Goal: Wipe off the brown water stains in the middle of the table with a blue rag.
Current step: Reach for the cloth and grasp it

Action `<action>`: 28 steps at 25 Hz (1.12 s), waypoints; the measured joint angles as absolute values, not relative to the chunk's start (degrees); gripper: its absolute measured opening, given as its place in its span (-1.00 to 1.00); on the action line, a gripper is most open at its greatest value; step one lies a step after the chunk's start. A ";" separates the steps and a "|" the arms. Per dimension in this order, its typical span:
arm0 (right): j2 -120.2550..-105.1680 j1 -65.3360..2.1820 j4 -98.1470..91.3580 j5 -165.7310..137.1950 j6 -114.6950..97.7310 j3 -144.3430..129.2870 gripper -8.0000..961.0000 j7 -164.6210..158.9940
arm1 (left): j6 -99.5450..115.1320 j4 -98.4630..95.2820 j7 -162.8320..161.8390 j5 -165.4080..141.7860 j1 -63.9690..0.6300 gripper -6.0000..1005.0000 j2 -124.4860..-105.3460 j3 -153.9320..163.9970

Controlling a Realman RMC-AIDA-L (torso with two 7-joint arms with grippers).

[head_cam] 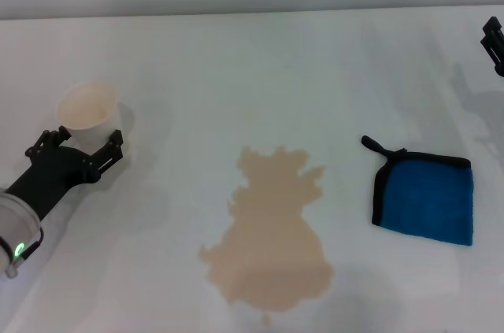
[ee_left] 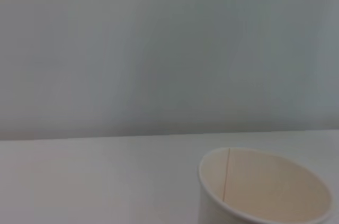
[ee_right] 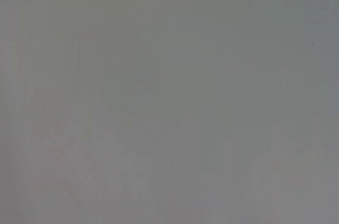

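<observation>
The brown water stains (head_cam: 272,231) form a lobed tan puddle on the white table (head_cam: 236,73), in the middle toward the front. The blue rag (head_cam: 429,201) lies flat to the right of the puddle, apart from it, with its black loop (head_cam: 376,146) at the far left corner. My left gripper (head_cam: 79,148) is at the left, fingers spread just in front of a cream paper cup. My right gripper (head_cam: 494,42) shows only partly at the far right edge, well beyond the rag. The right wrist view shows only blank grey.
The cream paper cup (head_cam: 87,111) stands upright and empty at the left, its base hidden behind my left gripper's fingers; it also shows in the left wrist view (ee_left: 267,192). A pale wall runs behind the table's far edge.
</observation>
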State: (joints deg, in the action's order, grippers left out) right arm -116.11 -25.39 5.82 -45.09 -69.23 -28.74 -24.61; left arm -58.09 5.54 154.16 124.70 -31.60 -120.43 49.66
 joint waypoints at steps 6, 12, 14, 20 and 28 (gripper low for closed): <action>-116.19 -25.66 5.91 -45.09 -70.19 -28.74 0.73 -25.41 | -60.52 5.56 153.30 124.34 -29.33 0.77 -120.33 49.66; -116.19 -25.91 5.70 -45.09 -70.19 -28.74 0.73 -25.75 | -64.22 6.88 152.95 124.45 -27.28 0.77 -120.12 49.66; -116.10 -25.92 5.65 -45.09 -69.91 -28.74 0.73 -25.88 | -66.46 6.97 152.26 124.73 -25.84 0.77 -120.06 49.66; -115.55 -25.67 3.74 -45.20 -69.73 -29.05 0.73 -35.23 | -72.57 6.96 151.05 129.08 -21.30 0.77 -120.05 49.65; -113.46 -23.68 -12.93 -53.75 -67.03 -46.64 0.72 -61.82 | -75.18 6.19 149.58 136.32 -17.94 0.77 -119.54 49.65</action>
State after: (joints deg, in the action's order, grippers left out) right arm -113.46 -23.68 -12.93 -53.75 -67.03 -46.64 -61.83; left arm -75.18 6.19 149.59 136.32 -17.94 -119.54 49.65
